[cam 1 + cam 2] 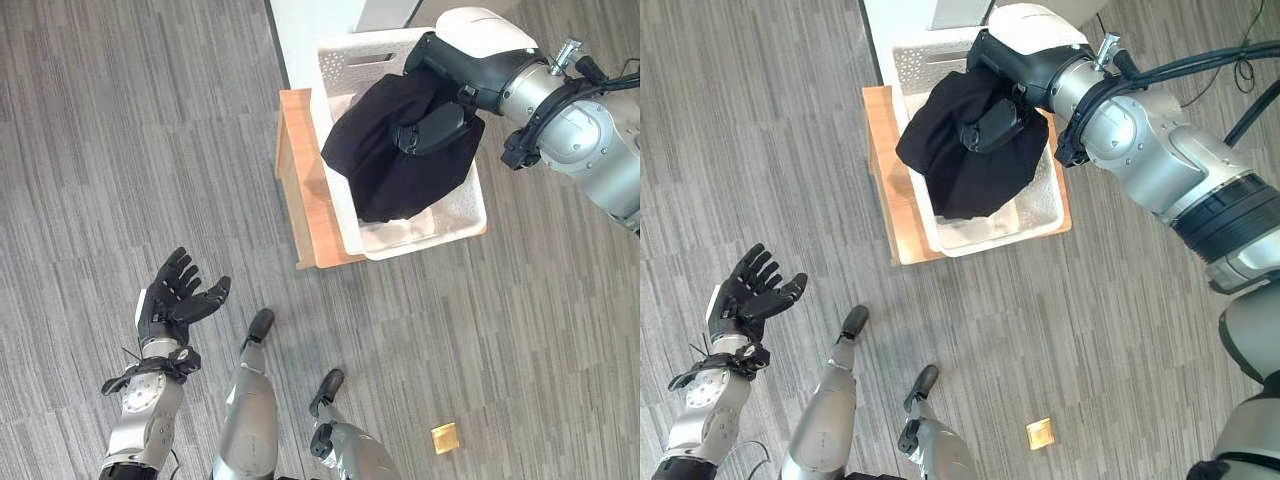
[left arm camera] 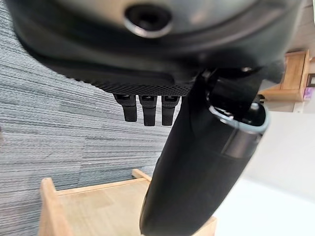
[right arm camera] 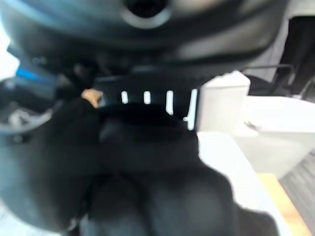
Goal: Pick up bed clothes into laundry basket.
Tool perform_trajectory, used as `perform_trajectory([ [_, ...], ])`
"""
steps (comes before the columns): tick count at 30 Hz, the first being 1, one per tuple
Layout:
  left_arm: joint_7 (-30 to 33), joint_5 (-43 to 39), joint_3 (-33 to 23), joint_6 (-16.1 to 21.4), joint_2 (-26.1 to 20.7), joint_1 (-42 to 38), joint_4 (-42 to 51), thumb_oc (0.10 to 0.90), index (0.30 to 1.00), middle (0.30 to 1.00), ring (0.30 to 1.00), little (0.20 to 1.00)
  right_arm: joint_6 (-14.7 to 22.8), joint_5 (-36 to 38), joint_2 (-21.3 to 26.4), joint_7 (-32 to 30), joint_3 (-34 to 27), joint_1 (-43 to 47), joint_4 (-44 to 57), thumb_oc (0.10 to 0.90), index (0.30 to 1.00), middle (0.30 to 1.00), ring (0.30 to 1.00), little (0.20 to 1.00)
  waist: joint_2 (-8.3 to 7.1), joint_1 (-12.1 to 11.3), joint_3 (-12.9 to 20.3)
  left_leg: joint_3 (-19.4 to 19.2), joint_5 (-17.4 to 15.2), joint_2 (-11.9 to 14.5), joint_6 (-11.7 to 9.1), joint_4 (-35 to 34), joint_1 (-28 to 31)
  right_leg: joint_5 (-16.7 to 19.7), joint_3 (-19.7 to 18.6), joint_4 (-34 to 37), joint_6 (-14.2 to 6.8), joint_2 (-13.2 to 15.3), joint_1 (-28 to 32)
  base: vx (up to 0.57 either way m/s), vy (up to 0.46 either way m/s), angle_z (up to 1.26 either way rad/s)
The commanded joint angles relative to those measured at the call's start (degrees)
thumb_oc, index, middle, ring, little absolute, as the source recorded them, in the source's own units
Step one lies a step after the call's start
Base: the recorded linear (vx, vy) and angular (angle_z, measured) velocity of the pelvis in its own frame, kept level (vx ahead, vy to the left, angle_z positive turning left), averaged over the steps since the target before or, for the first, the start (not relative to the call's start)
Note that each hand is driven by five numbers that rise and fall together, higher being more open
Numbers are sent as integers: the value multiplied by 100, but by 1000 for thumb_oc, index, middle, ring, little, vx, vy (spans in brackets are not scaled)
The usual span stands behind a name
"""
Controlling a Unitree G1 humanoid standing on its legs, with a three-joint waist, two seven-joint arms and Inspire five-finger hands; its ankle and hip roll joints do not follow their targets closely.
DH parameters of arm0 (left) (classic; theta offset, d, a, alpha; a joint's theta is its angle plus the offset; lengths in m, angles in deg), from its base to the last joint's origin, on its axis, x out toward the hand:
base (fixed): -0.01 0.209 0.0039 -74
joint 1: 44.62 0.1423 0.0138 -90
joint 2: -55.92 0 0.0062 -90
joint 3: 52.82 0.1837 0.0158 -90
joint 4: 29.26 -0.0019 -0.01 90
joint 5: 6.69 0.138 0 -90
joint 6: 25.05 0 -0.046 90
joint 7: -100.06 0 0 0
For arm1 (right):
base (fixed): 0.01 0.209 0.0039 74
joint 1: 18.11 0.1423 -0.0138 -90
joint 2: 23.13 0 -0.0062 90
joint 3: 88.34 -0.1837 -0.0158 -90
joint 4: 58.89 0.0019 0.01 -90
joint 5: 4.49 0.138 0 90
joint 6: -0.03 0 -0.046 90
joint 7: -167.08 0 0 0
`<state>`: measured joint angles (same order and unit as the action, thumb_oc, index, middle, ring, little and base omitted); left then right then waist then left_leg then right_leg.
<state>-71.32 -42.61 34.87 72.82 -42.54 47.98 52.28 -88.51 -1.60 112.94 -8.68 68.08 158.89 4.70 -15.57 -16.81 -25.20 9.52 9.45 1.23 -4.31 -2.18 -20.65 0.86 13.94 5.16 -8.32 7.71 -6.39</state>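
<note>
A black garment [image 1: 385, 175] hangs bunched over the white laundry basket [image 1: 352, 62], its lower end inside the basket. My right hand [image 1: 437, 127] reaches in from the upper right and is shut on the garment from above, thumb lying across the cloth; the fingers are buried in it. The right wrist view has the black cloth [image 3: 147, 187] pressed against the hand. Far from the basket, my left hand [image 1: 172, 298] hovers over the floor at the lower left, open, palm sideways and holding nothing; its straight fingers [image 2: 145, 109] also appear in the left wrist view.
The basket stands on a low wooden stand [image 1: 305, 205], which abuts a white surface [image 1: 310, 25] at the top. A small yellow square [image 1: 444, 437] lies on the grey plank floor at the lower right. Open floor stretches to the left.
</note>
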Motion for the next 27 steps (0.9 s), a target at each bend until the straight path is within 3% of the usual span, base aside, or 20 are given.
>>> perform_trajectory([
  [1,-11,22,-218,547,-488,290,803,800,900,900,900,900,-138,369,249,6,149,1395,-534,800,900,900,900,900,-196,-63,143,-177,-439,115,-177,-197,366,291,-120,-219,-399,393,142,-7,-6,12],
  [10,-141,56,-335,573,-663,376,722,800,900,900,900,900,-67,690,827,417,1325,2264,-523,800,900,900,900,900,-304,123,171,-226,-438,153,-202,-195,401,324,-145,-225,-413,404,148,-7,0,0],
  [20,-240,13,-405,610,-856,393,701,800,900,900,900,900,28,961,1433,537,1380,2215,-148,800,900,900,900,900,-455,247,281,-281,-457,155,-204,-196,479,360,-182,-259,-444,445,159,-6,-3,-3],
  [22,-225,39,-407,624,-822,341,692,800,900,900,900,900,130,1101,1784,422,1380,2252,122,800,900,900,900,900,-440,316,343,-283,-462,156,-206,-198,508,352,-183,-265,-452,444,173,0,0,0],
  [23,-184,92,-413,641,-619,302,692,800,900,900,900,900,298,1363,2223,236,1314,2230,707,800,900,900,900,900,-313,423,403,-314,-467,163,-205,-200,545,333,-197,-282,-456,442,174,0,0,0],
  [26,-160,140,-419,644,-513,278,702,800,900,900,900,900,336,1472,2452,113,942,1961,1049,800,900,900,900,900,-220,472,412,-329,-471,184,-208,-203,559,364,-200,-295,-467,428,157,-9,8,-1],
  [27,-1,209,-485,637,244,179,728,800,900,900,900,900,647,1694,2848,-486,-1194,265,1727,800,900,900,900,900,361,763,516,-409,-487,176,-191,-207,630,286,-224,-339,-456,413,180,-14,22,-11],
])
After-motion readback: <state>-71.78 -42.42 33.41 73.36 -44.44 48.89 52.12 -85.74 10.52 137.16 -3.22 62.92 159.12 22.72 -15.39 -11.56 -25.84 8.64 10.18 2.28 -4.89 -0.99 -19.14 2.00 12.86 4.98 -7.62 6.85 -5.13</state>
